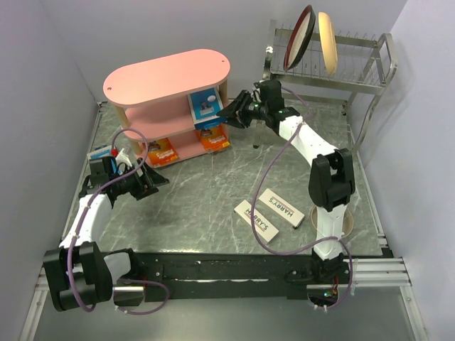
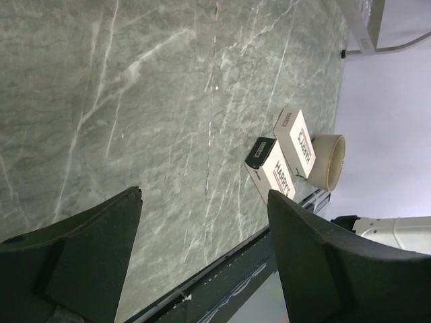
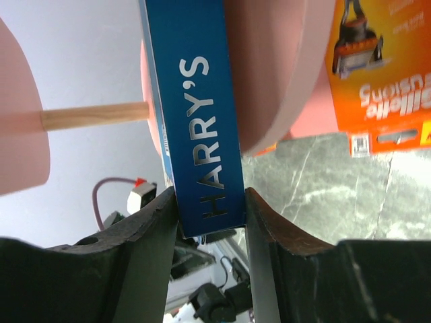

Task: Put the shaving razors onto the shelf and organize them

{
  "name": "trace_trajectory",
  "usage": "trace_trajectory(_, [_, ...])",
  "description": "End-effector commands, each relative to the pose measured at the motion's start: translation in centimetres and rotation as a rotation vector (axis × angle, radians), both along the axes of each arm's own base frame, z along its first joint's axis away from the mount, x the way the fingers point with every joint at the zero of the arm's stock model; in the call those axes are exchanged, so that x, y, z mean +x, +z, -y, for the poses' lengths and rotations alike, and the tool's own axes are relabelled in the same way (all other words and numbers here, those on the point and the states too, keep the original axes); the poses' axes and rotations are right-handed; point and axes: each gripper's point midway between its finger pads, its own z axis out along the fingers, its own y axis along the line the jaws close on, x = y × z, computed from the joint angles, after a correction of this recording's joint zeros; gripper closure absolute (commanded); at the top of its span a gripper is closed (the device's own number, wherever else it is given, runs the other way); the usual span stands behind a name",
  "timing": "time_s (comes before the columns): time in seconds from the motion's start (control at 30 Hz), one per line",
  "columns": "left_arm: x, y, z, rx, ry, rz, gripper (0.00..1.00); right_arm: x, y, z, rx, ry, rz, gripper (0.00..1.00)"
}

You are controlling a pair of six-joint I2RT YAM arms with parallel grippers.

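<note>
Two white boxes (image 1: 254,218) are being left flat on the table (image 1: 199,192) near the right arm's base, while a blue-and-white card (image 3: 199,114) is being clamped by its broad faces in the right gripper (image 3: 210,202) and laid flat on the middle tier of the shelf (image 1: 167,74), probably for edge-out display; the left gripper (image 2: 204,195) is being held wide apart, empty, over the table.

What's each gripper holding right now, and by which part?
The right gripper pinches the blue-and-white razor pack by one end of its blue HARRY'S edge; the left gripper is open, empty.
</note>
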Motion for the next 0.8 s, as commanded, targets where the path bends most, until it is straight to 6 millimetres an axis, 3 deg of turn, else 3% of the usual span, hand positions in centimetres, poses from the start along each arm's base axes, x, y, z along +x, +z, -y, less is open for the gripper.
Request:
trace_trajectory(0.0, [0.1,0.9,-0.6,0.042,-0.004,0.049,0.19,2.8,0.8,0.5,-0.016,-0.054,0.063,0.60])
trace_trajectory(0.13, [-0.1,1.0,-0.7,0.040,0.005,0.048,0.19,3.2,0.2,0.4,-0.028,-0.052,0.059,0.57])
trace_trajectory(0.33, [-0.3,1.1,-1.1,0.037,0.020,0.053,0.19,3.4,-1.0,0.6,-0.055,-0.065,0.041,0.37])
trace_trajectory(0.47, [-0.3,1.1,-1.1,0.033,0.025,0.056,0.19,3.2,0.5,0.6,-0.055,-0.052,0.089,0.22])
trace_trajectory(0.57, [0.1,1.6,-1.5,0.042,0.046,0.065,0.18,2.6,1.8,1.0,-0.063,-0.041,0.137,0.17])
trace_trajectory(0.63, [0.5,2.0,-2.3,0.076,0.073,0.073,0.16,2.1,2.6,1.2,-0.078,-0.029,0.178,0.12])
trace_trajectory(0.67, [1.0,2.9,-3.1,0.095,0.101,0.078,0.15,1.2,3.7,1.5,-0.076,-0.022,0.199,0.01])
trace_trajectory(0.77, [2.3,4.1,-6.0,0.195,0.186,0.097,0.08,-1.1,5.0,2.3,-0.090,-0.004,0.238,0.00])
